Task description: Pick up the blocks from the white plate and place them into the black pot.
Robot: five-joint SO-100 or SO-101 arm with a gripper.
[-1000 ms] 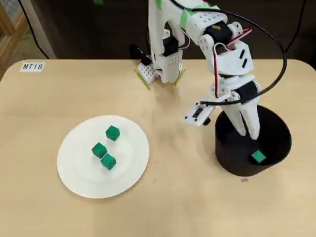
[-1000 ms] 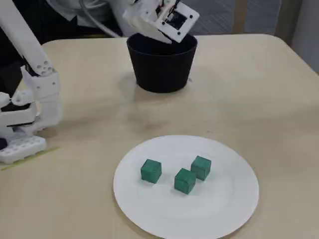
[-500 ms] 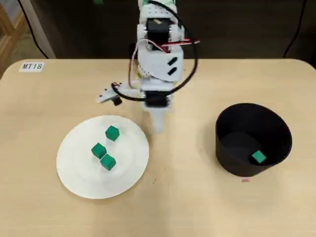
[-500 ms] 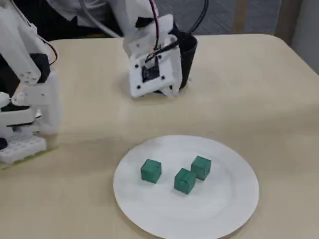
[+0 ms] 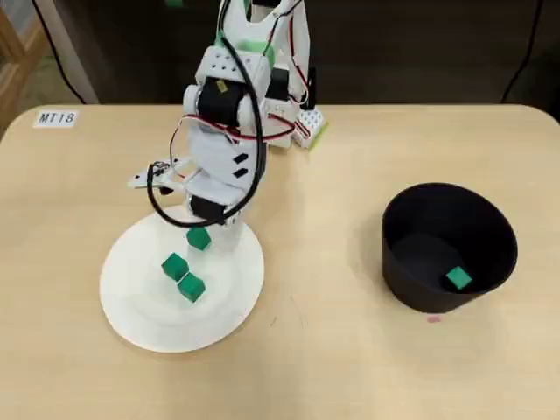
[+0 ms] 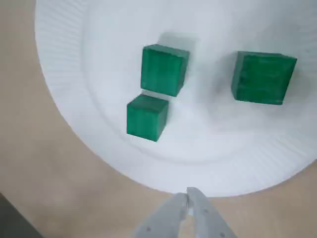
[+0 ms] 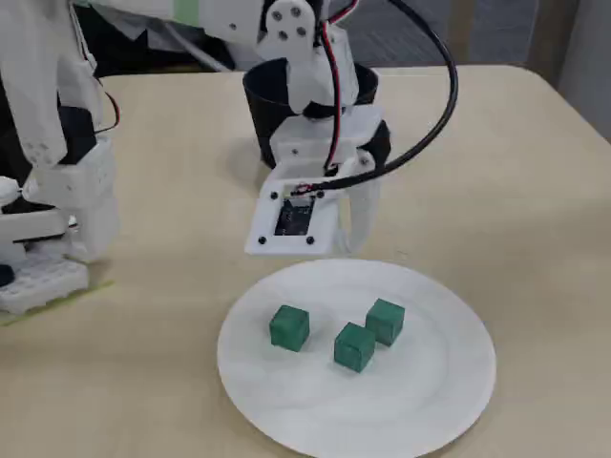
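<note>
- Blocks first: we count three green cubes on the white plate (image 5: 131, 306) in the overhead view, one (image 5: 199, 238) just below the arm, and two more (image 5: 174, 266) (image 5: 191, 287) that touch at a corner nearer the plate's middle.
- We see a fourth green cube (image 5: 458, 278) lying on the floor of the black pot (image 5: 490, 236), toward its lower right wall in the overhead view.
- We find the gripper (image 6: 189, 194) at the bottom edge of the wrist view, its two pale fingertips pressed together with nothing between them, just over the plate's ribbed rim (image 6: 64, 99).
- We cannot make out the fingertips in the overhead view, since the arm's white body and black cable cover them; in the fixed view only one white finger (image 7: 361, 212) shows, hanging above the plate's far edge, and the rest is behind the camera board (image 7: 294, 221).
- We note that the wrist view cuts the plate off at the top and right, and its picture is soft, so the cubes' edges blur.
- In the fixed view, we see the pot (image 7: 269, 105) only in part behind the arm; its inside is hidden there.
- We read a small label (image 5: 56, 117) at the table's (image 5: 350, 350) far left corner in the overhead view as "MT18", though the print is tiny.
- We see the arm's base (image 7: 48, 229) cut off at the left edge of the fixed view.
</note>
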